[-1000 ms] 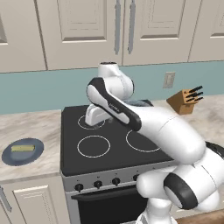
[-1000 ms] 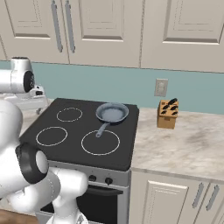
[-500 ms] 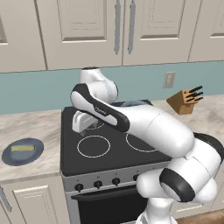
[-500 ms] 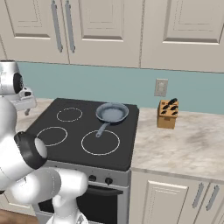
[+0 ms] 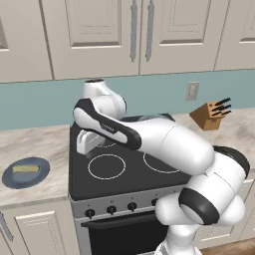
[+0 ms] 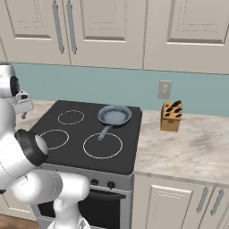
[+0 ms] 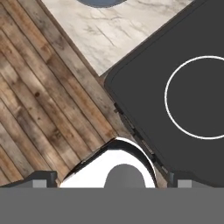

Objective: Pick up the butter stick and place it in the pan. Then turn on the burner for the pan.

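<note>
Far left in the left base view, the butter stick (image 5: 26,169) lies flat on a dark-blue plate (image 5: 25,173) on the marble counter (image 5: 35,144), well to the left of the fingers and lower than them. Neither has shifted over the last second.

Next comes the gripper (image 5: 84,144), hanging over the left edge of the black stovetop (image 5: 124,174), just above and left of the front-left white ring (image 5: 106,166). A second ago the hand sat further right, over the back of the stovetop; it has swung left toward the counter, and the arm's elbow now stretches low across the cooking surface. In the hand view the two finger tips (image 7: 43,178) stand at opposite lower corners, spread wide apart with nothing between them. Beyond them that view shows the stovetop's corner, a strip of marble, the wooden floor (image 7: 39,96) and the plate's edge at the top.

Further right, in the right base view, the pan (image 6: 114,116) rests on the back-right zone, the burner (image 6: 117,120), its dark handle pointing toward the front, well right of the fingers and unmoved. A knife block (image 6: 171,117) stands on the counter beyond.
</note>
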Available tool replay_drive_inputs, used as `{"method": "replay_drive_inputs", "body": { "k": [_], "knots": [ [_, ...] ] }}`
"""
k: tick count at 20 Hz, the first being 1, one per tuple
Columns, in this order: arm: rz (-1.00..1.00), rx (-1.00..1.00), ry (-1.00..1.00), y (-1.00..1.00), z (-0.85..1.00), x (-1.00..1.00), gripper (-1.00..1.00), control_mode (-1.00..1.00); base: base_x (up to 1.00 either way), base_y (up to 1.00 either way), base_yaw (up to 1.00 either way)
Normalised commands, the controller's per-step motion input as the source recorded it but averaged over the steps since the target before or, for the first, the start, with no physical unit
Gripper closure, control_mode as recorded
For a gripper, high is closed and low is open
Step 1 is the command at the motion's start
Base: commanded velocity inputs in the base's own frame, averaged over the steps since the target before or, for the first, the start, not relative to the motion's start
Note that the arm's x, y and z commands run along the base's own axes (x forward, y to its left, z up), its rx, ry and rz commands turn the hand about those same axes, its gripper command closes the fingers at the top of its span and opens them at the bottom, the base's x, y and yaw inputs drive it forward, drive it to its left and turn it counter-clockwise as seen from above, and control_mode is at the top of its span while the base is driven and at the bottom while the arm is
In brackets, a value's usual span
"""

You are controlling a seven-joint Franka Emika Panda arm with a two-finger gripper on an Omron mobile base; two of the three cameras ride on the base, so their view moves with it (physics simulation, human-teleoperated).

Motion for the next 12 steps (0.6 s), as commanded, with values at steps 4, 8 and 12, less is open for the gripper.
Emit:
{"method": "replay_drive_inputs", "body": {
  "k": [4, 8, 12],
  "knots": [
    [0.03, 0.0, 0.0, 0.07, -0.06, 0.0, -1.0, -1.0, 0.0, 0.0, 0.0],
    [0.02, 0.0, 0.0, 0.13, -0.06, 0.0, -1.0, -1.0, 0.0, 0.0, 0.0],
    [0.02, 0.0, 0.0, 0.12, -0.03, 0.0, -1.0, -1.0, 0.0, 0.0, 0.0]
  ]
}}
